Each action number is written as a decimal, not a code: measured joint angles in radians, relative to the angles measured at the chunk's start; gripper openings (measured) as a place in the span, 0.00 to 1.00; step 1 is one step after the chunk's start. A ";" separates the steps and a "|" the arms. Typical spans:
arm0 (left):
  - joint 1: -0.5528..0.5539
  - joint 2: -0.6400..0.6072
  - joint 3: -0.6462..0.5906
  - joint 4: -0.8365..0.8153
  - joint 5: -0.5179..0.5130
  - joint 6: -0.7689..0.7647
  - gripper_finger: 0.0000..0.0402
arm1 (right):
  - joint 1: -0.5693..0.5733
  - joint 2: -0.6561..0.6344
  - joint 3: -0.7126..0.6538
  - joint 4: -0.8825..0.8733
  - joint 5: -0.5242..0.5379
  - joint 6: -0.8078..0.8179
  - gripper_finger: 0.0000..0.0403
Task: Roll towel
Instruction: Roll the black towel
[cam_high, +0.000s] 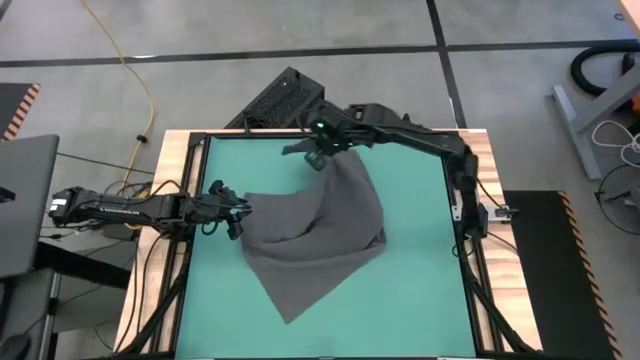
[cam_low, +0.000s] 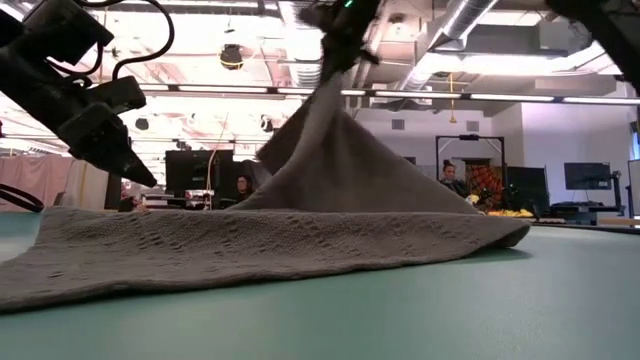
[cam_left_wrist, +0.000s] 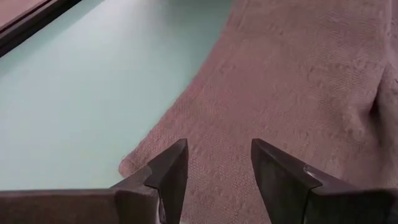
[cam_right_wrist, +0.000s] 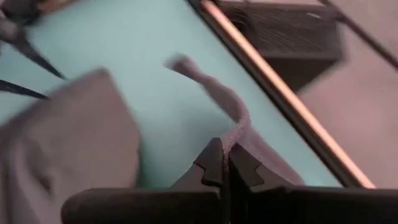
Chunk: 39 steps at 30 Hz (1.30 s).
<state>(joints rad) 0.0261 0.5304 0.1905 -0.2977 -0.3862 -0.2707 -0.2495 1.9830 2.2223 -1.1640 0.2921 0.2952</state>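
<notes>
The dark grey towel (cam_high: 315, 240) lies on the teal mat (cam_high: 410, 300), and its far corner is pulled up into a tent (cam_low: 335, 150). My right gripper (cam_high: 322, 155) is high over the far part of the mat, shut on that raised corner. My left gripper (cam_high: 235, 212) hovers open just above the towel's left edge (cam_left_wrist: 186, 118), apart from the cloth in the low view (cam_low: 120, 150). The towel's near and right parts (cam_low: 250, 250) rest flat on the mat. My right gripper pinches the towel's far corner (cam_right_wrist: 235, 146) between its two shut fingers, coming from above and slanting down. A short tail of cloth (cam_right_wrist: 205, 78) sticks out past the fingertips. The cloth hangs below the fingers, drawn taut into a peak, with its lower spread on the mat.
A black box (cam_high: 285, 100) stands just beyond the table's far edge. A black metal frame (cam_high: 170, 160) borders the mat. Bare mat lies near the front edge and along the left side. People sit in the room behind the table (cam_low: 450, 175).
</notes>
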 joint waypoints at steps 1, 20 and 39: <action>0.000 0.000 0.000 0.000 -0.001 0.001 0.41 | 0.009 -0.018 0.000 -0.052 0.042 0.024 0.05; 0.103 0.169 -0.076 0.262 -0.120 0.274 0.46 | 0.048 -0.022 -0.341 -0.229 0.180 0.256 0.05; 0.339 0.771 0.013 0.494 0.251 0.230 0.09 | -0.004 -0.035 -0.380 -0.177 0.098 0.135 0.05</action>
<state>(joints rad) 0.3647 1.3019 0.2038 0.1966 -0.1348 -0.0408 -0.2532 1.9479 1.8423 -1.3412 0.3898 0.4299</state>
